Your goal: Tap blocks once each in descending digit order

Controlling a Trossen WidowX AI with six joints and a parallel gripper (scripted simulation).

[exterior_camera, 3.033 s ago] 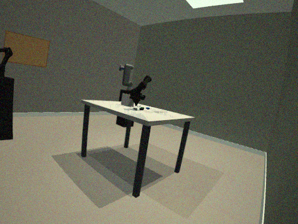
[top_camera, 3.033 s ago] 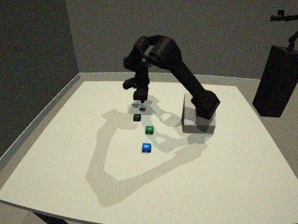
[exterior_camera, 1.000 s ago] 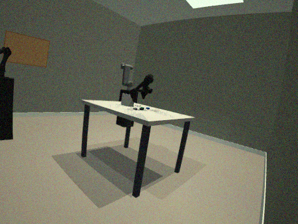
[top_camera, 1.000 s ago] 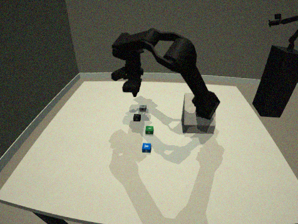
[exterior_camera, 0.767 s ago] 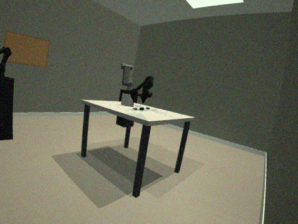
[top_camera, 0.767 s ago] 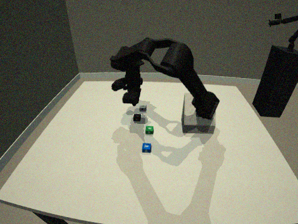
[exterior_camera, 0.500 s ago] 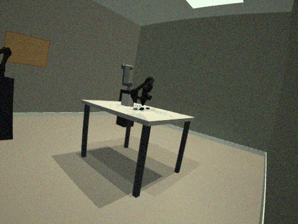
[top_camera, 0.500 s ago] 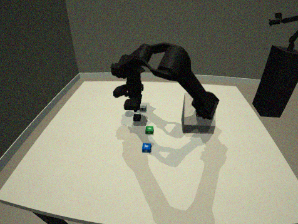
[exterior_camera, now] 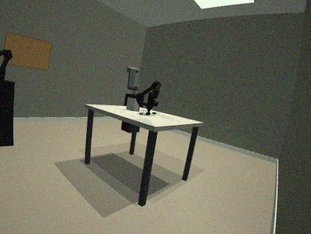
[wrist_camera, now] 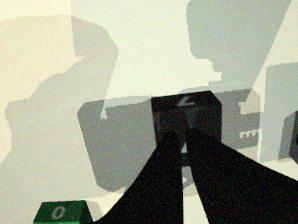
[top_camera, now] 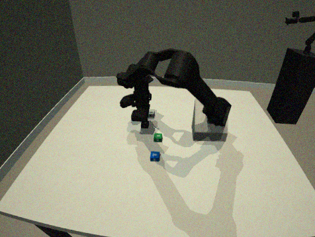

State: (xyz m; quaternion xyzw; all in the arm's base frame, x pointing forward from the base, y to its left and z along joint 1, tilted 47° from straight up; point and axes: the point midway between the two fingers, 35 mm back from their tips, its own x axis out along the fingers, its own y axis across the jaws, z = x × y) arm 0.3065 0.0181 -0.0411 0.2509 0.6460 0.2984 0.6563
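Black block (top_camera: pixel 145 125) (wrist_camera: pixel 186 116) lay directly under the end effector (top_camera: pixel 144 120) (exterior_camera: pixel 149 112) (wrist_camera: pixel 180 139), on the worktop (top_camera: pixel 99 182) (exterior_camera: pixel 176 123) (wrist_camera: pixel 135 62). In the wrist view, the two dark fingertips overlapped its near side, and a pale digit showed partly on its shaded upper face. Whether the tips were touching the block or just above it could not be told.

The end effector was narrow, its fingers drawn together with only a slim gap between them, and it gripped nothing. It pointed down from the bent arm (top_camera: pixel 183 67).

Seen from above, the green block (top_camera: pixel 157 138) (wrist_camera: pixel 59 213) sat near the end effector, to its lower right; the wrist view showed a 0 on it. The blue block (top_camera: pixel 155 156) lay farther from the end effector in the same general direction, beyond the green one. On the opposite side, close behind the end effector, stood the white block (top_camera: pixel 151 114). The grey base box (top_camera: pixel 209 136) stood well apart from the end effector, to its right in the top view.
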